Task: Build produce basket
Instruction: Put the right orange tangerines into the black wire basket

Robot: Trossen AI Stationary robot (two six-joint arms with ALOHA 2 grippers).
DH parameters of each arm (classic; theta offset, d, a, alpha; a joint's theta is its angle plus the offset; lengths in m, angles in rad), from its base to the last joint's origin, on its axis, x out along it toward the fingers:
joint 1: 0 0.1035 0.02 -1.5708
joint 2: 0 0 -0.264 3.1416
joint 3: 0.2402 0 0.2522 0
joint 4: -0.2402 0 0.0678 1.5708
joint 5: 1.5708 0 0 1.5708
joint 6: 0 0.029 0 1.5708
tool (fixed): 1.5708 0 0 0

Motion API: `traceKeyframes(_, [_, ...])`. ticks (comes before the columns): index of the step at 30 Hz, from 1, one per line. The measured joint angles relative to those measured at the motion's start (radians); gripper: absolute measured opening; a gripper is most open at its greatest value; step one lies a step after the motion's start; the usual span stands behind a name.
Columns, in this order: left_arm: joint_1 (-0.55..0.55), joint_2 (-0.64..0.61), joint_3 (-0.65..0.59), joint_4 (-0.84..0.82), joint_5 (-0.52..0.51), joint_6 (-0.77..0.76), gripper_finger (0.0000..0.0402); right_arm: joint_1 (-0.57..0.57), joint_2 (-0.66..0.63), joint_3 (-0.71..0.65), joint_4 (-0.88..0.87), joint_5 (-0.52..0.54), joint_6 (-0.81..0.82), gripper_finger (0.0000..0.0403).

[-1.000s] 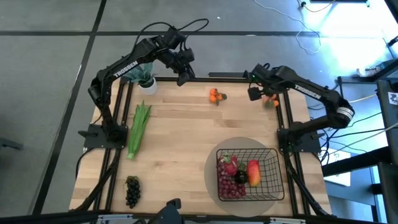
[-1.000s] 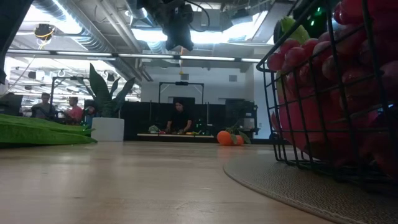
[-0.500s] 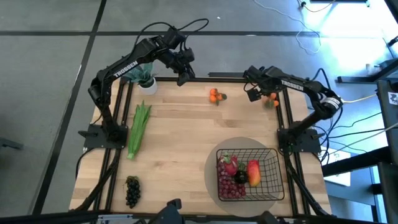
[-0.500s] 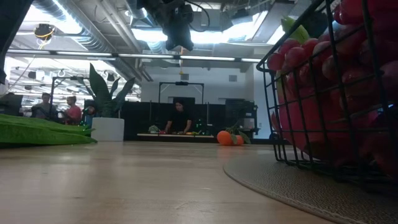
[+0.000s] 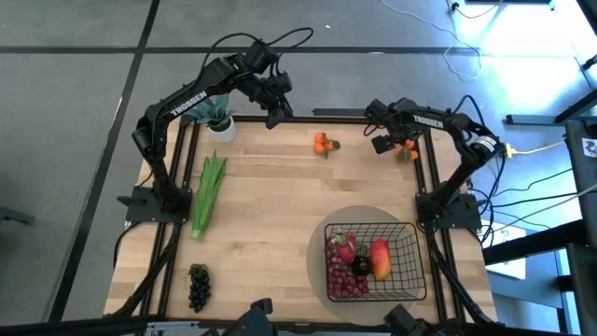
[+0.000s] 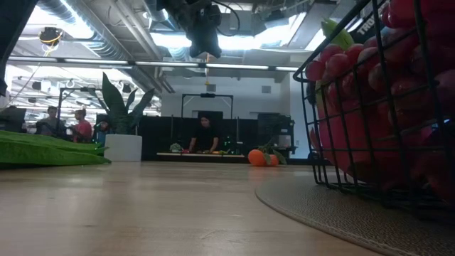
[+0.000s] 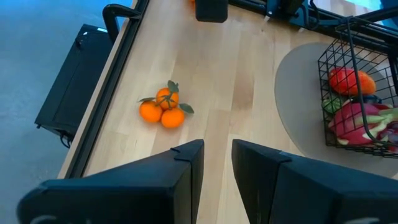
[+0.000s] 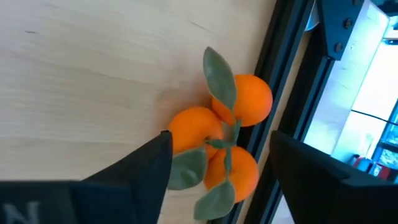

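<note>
Step in hand: right pincer [image 8: 214, 171], fingers apart, straddles the tangerines [image 8: 227, 134] at the worktop's far right edge, well apart from the basket [image 5: 373, 261]; next, I judge, clamp and carry them there; left pincer [image 7: 214, 162], slightly apart, hovers empty far off.

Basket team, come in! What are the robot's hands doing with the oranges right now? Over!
Right gripper open, straddling tangerine cluster by the table's right rail. Left gripper empty, hovering over the table's far edge. Basket partly filled. Nothing in the way.
</note>
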Motion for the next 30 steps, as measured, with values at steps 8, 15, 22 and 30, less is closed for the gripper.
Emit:
traceKeyframes(8, [0.0,0.0,0.0,0.0,0.0,0.003,0.0071,-0.019,0.012,0.0,0.001,0.001,-0.028,0.0162])
traceKeyframes(15, [0.0,0.0,0.0,0.0,0.0,0.004,0.0071,-0.018,0.012,0.0,0.001,0.0,-0.029,0.0054])
traceKeyframes(22, [0.0,0.0,0.0,0.0,0.0,0.007,0.0071,-0.018,0.012,0.0,0.001,0.001,-0.069,0.0011])
traceKeyframes(30, [0.0,0.0,0.0,0.0,0.0,0.008,0.0071,0.009,-0.056,0.067,-0.108,-0.053,-0.106,0.0003])
